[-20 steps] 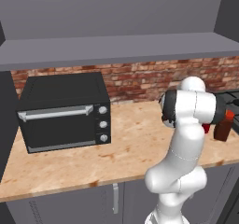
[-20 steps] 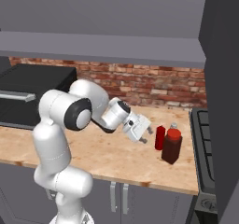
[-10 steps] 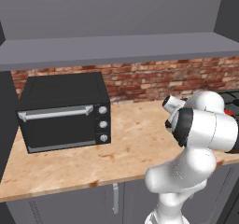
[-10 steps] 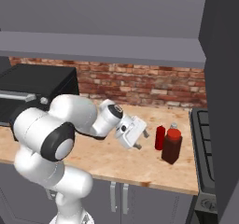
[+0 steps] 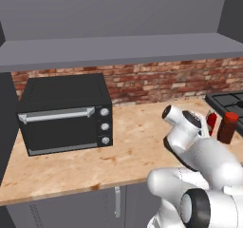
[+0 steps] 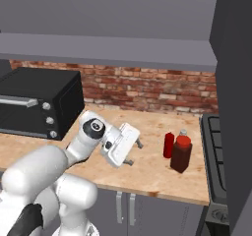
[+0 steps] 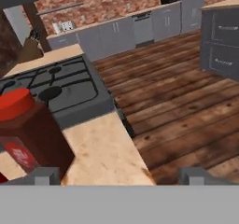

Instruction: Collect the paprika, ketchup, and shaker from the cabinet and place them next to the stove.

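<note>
Paprika (image 6: 181, 153) upright on the bench (image 6: 147, 171), just left of the stove (image 6: 216, 146), ketchup (image 6: 169, 144) close beside it, shaker cap peeking behind. Hand (image 6: 133, 153) lies to their left, apart, jaws spread fully, holding nothing. Arm folded low, forearm reaching rightward; hand view catches paprika (image 7: 28, 134) at lower left.

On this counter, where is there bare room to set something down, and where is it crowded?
Bare wood lies between the toaster oven and the ketchup, though the open gripper hangs over it. By the stove it is crowded: ketchup, paprika and a small pale item stand clustered.
</note>
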